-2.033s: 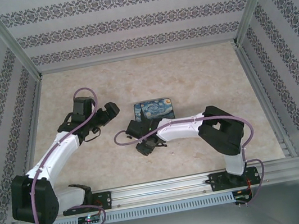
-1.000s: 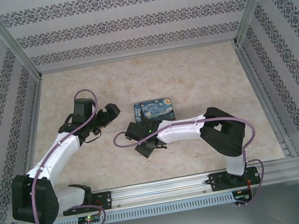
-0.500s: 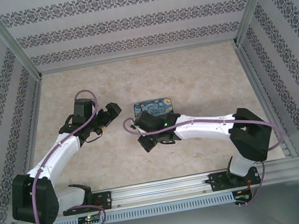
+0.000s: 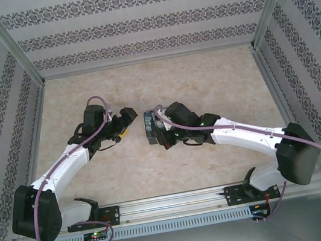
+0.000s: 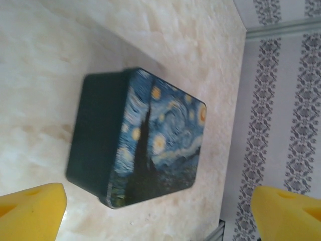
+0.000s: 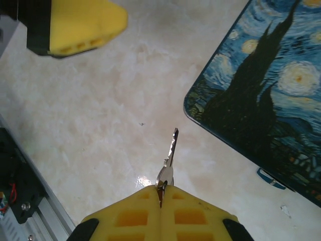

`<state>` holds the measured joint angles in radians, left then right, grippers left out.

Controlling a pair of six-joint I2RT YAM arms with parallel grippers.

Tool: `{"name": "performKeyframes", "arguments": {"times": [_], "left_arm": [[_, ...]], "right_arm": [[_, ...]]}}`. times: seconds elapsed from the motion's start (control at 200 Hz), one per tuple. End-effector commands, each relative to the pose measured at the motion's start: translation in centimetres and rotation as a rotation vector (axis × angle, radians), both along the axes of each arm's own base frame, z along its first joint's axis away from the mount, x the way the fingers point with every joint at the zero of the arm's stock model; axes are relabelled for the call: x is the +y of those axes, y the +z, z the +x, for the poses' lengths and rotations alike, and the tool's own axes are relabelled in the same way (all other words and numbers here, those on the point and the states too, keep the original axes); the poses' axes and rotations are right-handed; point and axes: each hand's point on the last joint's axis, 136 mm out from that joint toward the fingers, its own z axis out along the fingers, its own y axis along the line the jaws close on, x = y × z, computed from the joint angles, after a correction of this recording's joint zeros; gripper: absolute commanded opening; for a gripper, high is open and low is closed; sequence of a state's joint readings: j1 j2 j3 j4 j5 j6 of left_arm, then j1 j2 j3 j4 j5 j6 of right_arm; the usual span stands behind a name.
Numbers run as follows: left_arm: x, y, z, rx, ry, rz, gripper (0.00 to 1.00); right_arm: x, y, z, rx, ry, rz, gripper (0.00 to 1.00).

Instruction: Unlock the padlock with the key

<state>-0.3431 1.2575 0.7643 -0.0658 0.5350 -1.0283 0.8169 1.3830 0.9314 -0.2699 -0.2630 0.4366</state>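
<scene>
Your right tool (image 6: 160, 195) is pinching the key (image 6: 169, 159) by its head, bottom centre of the right wrist view. The blade runs almost straight up the frame, tip leaning slightly right, just left of the painted tin (image 6: 261, 90). The key's head is mostly buried between the pads, and the tin is cut off at the right edge. Your left tool (image 5: 160, 211) is spread wide.

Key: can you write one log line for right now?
right gripper: shut on key | left gripper: open, facing Starry Night tin

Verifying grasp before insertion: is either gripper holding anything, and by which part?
Right gripper is shut on the key, pinching its head end; the blade sticks out free. Left gripper is open, holding nothing.
</scene>
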Motion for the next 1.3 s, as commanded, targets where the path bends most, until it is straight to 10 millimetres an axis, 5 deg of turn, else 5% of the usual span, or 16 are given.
{"name": "performKeyframes", "arguments": {"times": [0.0, 0.385, 0.909, 1.294], "left_arm": [[-2.8, 2.2, 0.2, -0.036, -0.052, -0.067, 0.9], [-9.0, 1.2, -1.1, -0.009, -0.184, -0.058, 0.69], [-9.9, 0.0, -1.7, 0.012, -0.205, -0.028, 0.36], [-10.6, -0.6, -1.5, 0.022, -0.224, -0.003, 0.27]], "right_arm": [[-0.1, 1.0, -0.2, 0.013, 0.005, 0.064, 0.0], [-0.9, 1.2, 0.3, 0.016, -0.022, 0.074, 0.0], [-1.6, 0.7, 0.8, 0.022, -0.042, 0.068, 0.0], [-1.8, 0.7, 0.9, 0.022, -0.045, 0.073, 0.0]]}}
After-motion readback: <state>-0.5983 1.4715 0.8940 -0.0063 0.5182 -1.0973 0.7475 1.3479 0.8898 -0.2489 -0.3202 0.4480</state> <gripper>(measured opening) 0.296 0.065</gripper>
